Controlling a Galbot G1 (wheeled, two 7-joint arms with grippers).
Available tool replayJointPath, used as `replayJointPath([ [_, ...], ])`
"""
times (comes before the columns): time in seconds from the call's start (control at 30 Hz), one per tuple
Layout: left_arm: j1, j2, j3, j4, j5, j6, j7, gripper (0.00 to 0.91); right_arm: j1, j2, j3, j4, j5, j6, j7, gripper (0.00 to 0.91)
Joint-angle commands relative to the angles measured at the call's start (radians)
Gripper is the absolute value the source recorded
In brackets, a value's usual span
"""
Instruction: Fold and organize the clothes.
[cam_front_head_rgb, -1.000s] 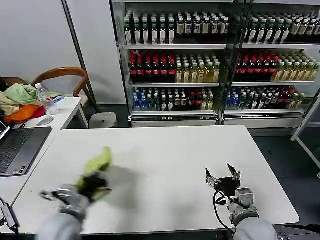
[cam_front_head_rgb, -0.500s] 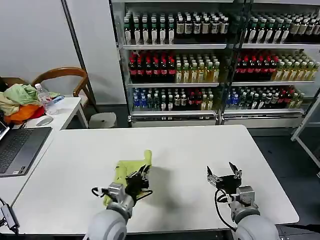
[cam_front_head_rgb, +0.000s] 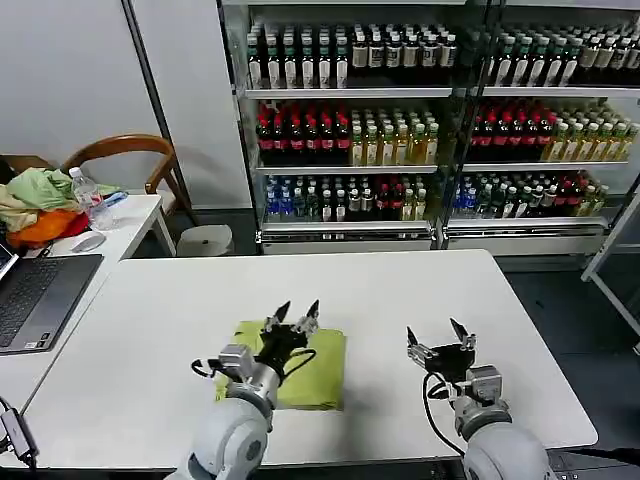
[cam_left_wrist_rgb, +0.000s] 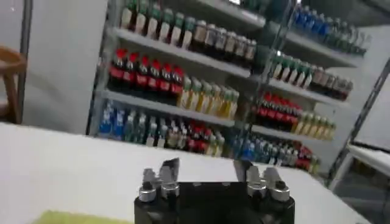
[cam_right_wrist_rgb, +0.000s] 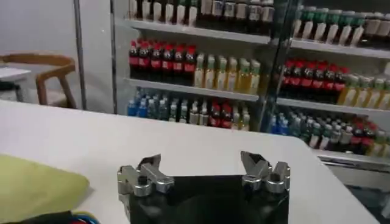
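Head view shows the lime T-shirt (cam_front_head_rgb: 300, 365) now lying flat as a folded rectangle on the white table (cam_front_head_rgb: 400, 290), near the front edge and a little left of centre, where half a second ago it hung bunched in the left gripper (cam_front_head_rgb: 292, 314). That gripper has let go: its fingers stand spread and empty well above the shirt. The right gripper (cam_front_head_rgb: 440, 335) waits spread over bare tabletop to the shirt's right, much as before. Seen from the right wrist, the shirt (cam_right_wrist_rgb: 36, 185) lies beside that gripper (cam_right_wrist_rgb: 204, 170). Judging by this, the fold looks essentially done; only tidying or placement seems left.
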Motion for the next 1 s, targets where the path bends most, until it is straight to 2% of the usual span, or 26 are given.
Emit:
replayJointPath([
  [0.03,0.103,0.183,-0.256,0.007,0.240,-0.157,0.194,0.907,0.056,0.047,-0.101,-0.061,0.163,0.004,-0.020,0.907],
  [0.1,0.146,0.215,-0.346,0.019,0.244,-0.151,0.220,0.907,0.068,0.061,-0.129,-0.081,0.204,0.002,-0.027,0.907],
  [0.23,0.185,0.242,-0.427,0.013,0.193,-0.137,0.238,0.907,0.070,0.076,-0.211,-0.080,0.323,-0.017,-0.036,0.907],
  [0.3,0.197,0.243,-0.434,0.008,0.189,-0.135,0.241,0.907,0.070,0.082,-0.242,-0.085,0.346,-0.024,-0.035,0.907],
  [0.4,0.203,0.231,-0.423,0.000,0.190,-0.131,0.247,0.907,0.075,0.093,-0.280,-0.104,0.430,-0.047,-0.012,0.907],
  [0.53,0.203,0.201,-0.399,-0.011,0.189,-0.112,0.262,0.907,0.091,0.103,-0.290,-0.164,0.466,-0.064,0.009,0.907],
  [0.63,0.209,0.184,-0.389,-0.008,0.190,-0.113,0.270,0.907,0.094,0.104,-0.285,-0.162,0.569,-0.067,0.028,0.907],
  [0.87,0.212,0.180,-0.391,0.004,0.190,-0.110,0.264,0.907,0.104,0.108,-0.287,-0.191,0.605,-0.067,0.036,0.907],
  [0.9,0.212,0.181,-0.391,0.005,0.190,-0.110,0.264,0.907,0.105,0.112,-0.287,-0.190,0.603,-0.067,0.039,0.595],
  [0.93,0.213,0.182,-0.391,0.006,0.190,-0.111,0.262,0.907,0.105,0.118,-0.289,-0.192,0.600,-0.066,0.050,0.413],
  [0.97,0.213,0.182,-0.391,0.005,0.190,-0.110,0.261,0.907,0.106,0.121,-0.292,-0.194,0.603,-0.067,0.068,0.141],
  [1.0,0.213,0.182,-0.390,0.005,0.190,-0.109,0.258,0.907,0.107,0.122,-0.293,-0.198,0.605,-0.067,0.075,0.081],
])
